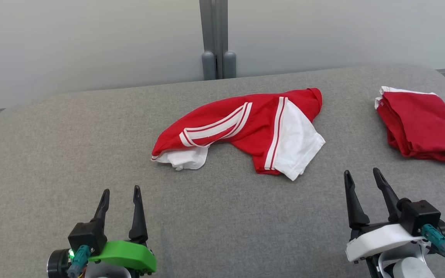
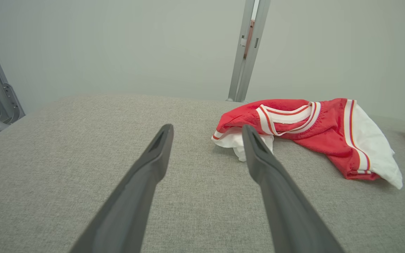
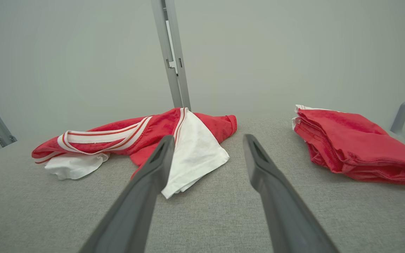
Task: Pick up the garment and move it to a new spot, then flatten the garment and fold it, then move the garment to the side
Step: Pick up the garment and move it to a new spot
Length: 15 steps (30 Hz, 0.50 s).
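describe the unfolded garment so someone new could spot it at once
On the grey table, look mid-surface, just before the grey post. The crumpled garment lies there, red with white sleeves and striped trim, unlike the neatly folded, nearly all-red pile at the right edge.

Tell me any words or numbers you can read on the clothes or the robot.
None to read: the crumpled red-and-white striped shirt, the folded red garment, the grey fabric surface, the left gripper and the right gripper carry no words, numbers or logos.
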{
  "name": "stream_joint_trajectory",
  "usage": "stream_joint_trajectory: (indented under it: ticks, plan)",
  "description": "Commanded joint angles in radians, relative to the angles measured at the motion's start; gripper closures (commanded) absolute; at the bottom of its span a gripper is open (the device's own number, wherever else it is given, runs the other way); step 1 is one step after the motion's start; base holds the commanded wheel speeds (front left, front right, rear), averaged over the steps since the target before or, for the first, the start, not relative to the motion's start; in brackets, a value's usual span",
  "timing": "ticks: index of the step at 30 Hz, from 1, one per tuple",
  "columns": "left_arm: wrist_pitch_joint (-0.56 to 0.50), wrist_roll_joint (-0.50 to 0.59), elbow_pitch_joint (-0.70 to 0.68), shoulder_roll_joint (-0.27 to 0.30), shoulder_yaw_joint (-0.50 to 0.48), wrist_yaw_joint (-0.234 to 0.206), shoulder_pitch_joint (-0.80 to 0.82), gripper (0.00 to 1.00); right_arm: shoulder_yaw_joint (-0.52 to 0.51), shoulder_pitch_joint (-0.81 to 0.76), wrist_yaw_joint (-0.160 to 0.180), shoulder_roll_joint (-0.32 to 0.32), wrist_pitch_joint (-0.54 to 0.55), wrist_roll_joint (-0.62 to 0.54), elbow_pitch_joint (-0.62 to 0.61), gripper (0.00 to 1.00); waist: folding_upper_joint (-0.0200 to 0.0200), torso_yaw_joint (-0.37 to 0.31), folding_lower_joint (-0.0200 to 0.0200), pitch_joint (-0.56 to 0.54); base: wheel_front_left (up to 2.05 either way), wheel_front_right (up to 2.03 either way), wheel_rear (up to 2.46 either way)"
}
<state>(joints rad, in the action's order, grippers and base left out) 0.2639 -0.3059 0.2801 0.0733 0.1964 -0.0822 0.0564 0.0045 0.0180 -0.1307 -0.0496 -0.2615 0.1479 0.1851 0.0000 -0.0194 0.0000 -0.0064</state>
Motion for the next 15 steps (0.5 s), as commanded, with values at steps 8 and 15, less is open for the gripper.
stream_joint_trajectory:
  ticks: [8,15]
  plan:
    - [0.0,0.013,-0.007,-0.01,-0.014,0.009,-0.015,0.0,0.006,0.015,0.0,-0.002,-0.005,0.009,0.014,0.0,0.0,0.01,0.0,0.002,0.0,0.0,0.0]
    - [0.0,0.021,-0.01,-0.014,-0.02,0.012,-0.019,0.0,0.006,0.016,0.0,-0.002,-0.005,0.01,0.016,0.0,0.0,0.006,0.0,0.005,0.0,0.0,0.0]
